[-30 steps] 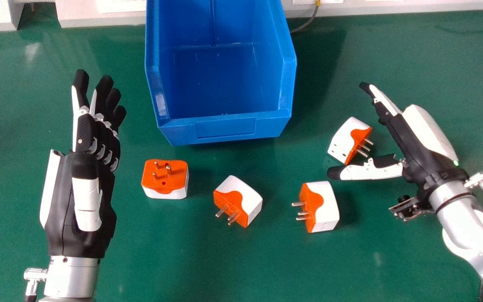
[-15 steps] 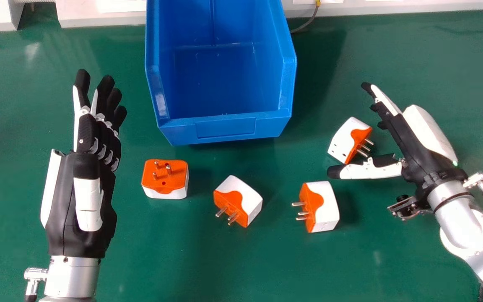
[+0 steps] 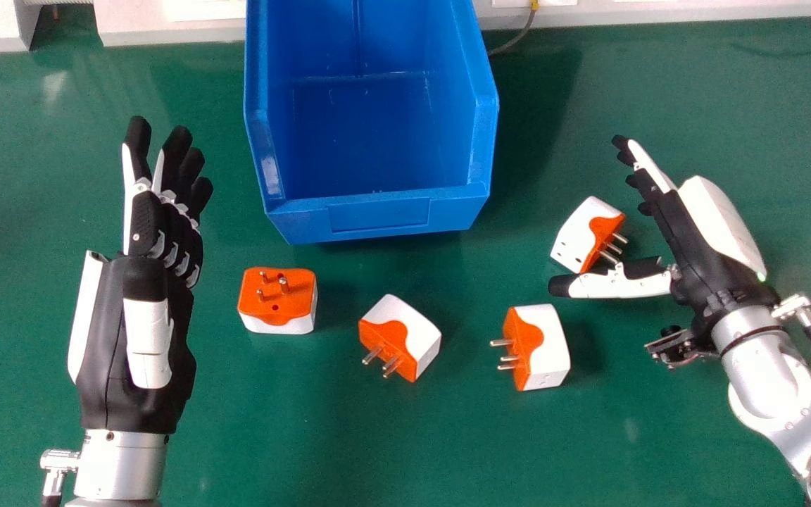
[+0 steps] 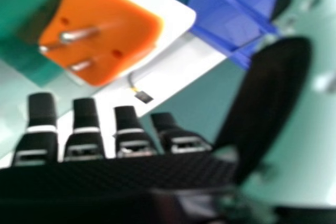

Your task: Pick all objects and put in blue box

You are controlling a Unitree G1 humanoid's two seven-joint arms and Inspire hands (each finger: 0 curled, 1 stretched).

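My right hand (image 3: pixel 694 239) is open at the right of the head view, its thumb and fingers spread on either side of an orange and white plug adapter (image 3: pixel 578 236). In the right hand view the same adapter (image 4: pixel 121 30) shows beyond the fingertips of my right hand (image 4: pixel 131 174). Three more adapters lie apart on the table: one (image 3: pixel 545 345) below the thumb, one (image 3: pixel 412 334) in the middle, one (image 3: pixel 277 299) with its pins up near my left hand. That left hand (image 3: pixel 138 317) is open at the left. The blue box (image 3: pixel 377 215) holds nothing.
The green table (image 3: pixel 377 443) lies under everything. A pale ledge (image 3: pixel 166 32) runs along the table's far edge, and a thin cable (image 3: pixel 518 36) hangs beside the box's right wall.
My right hand and forearm have shifted slightly, the forearm toward the left, and the fingertips sit a little farther right. The left hand, the adapters and the box have stayed put.
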